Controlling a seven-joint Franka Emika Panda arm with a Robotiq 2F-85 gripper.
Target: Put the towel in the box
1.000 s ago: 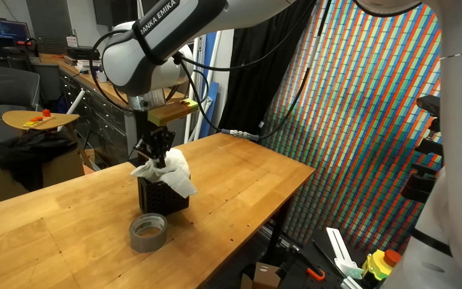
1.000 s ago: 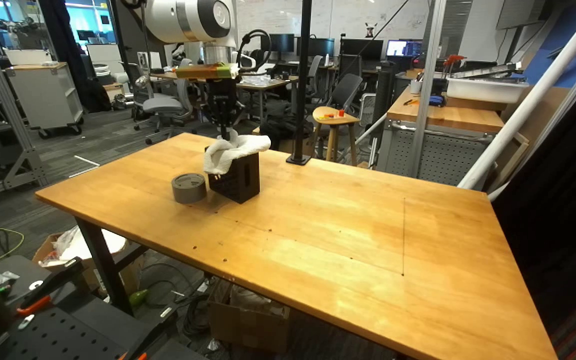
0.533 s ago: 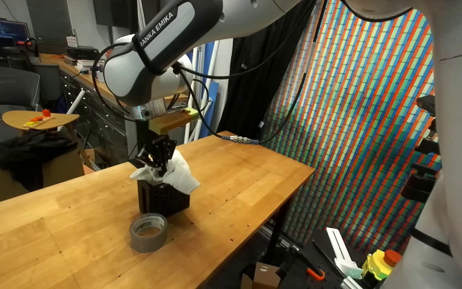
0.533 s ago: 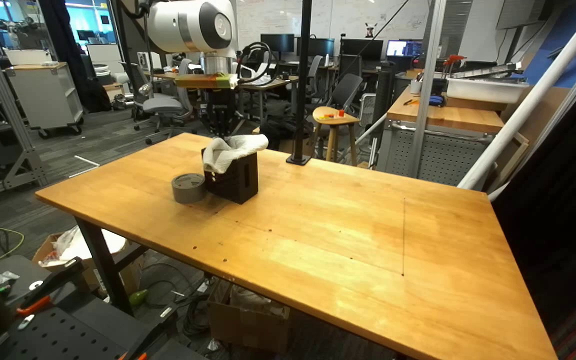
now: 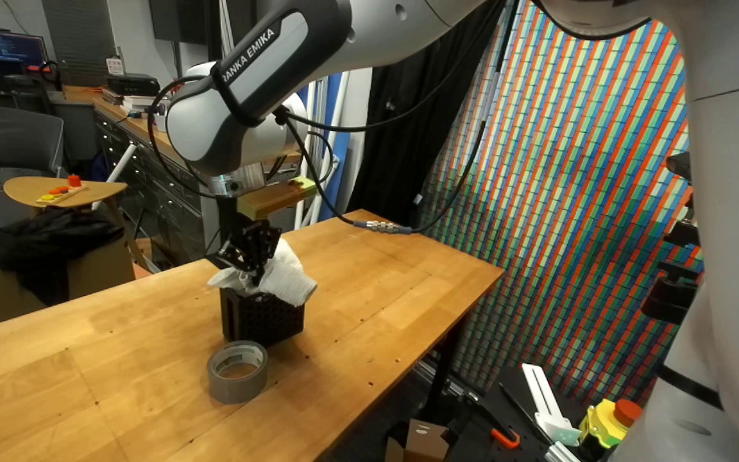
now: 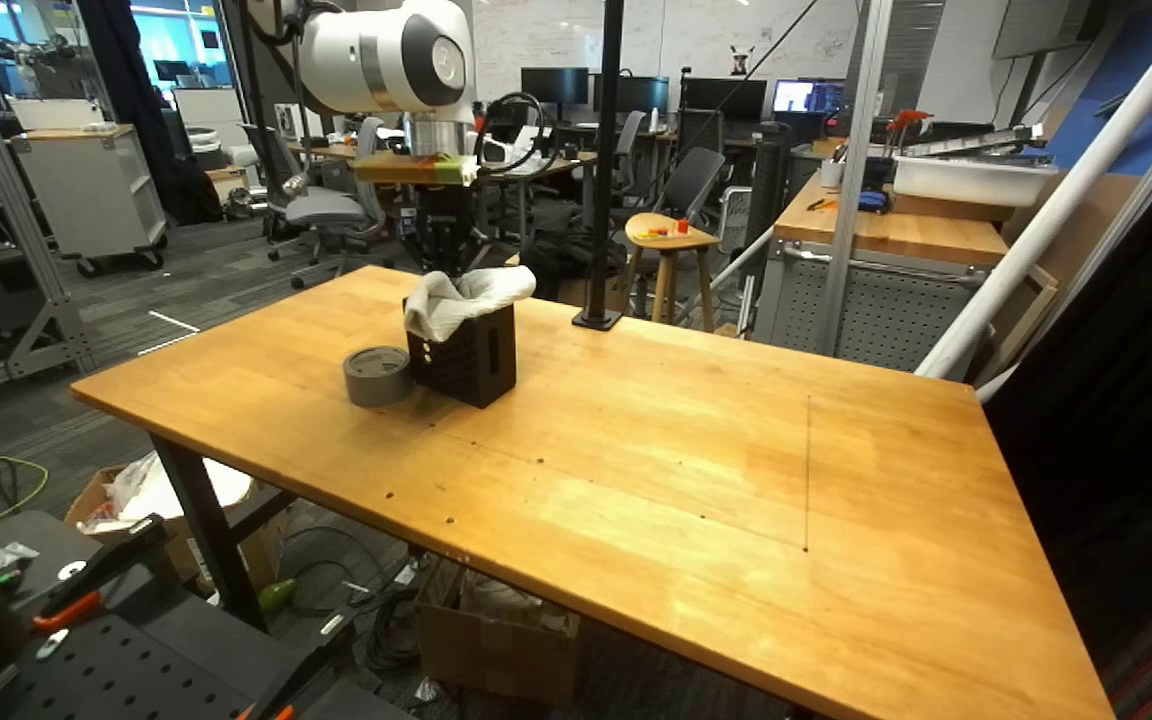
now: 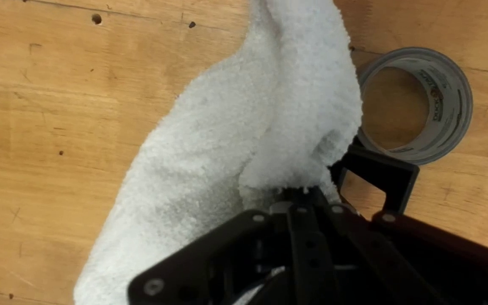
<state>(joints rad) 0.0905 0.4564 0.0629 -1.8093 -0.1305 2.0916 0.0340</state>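
Wooden worktop (image 6: 736, 520): cropped at bottom in both exterior views. Wooden stool (image 6: 671, 243): in background beyond. White towel (image 7: 227, 135): bunched over mouth of black box (image 6: 451, 365), draped past rim; extent inside not visible; cropped in wrist view. Box: perforated, upright on worktop, interior hidden. Black hand (image 7: 301, 195): fingers together, tips buried in towel; pinch on cloth unclear. Grey tape roll (image 6: 377, 380): beside box.

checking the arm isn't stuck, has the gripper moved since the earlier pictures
Yes, downward: in both exterior views the gripper sits lower against the table than a second ago.
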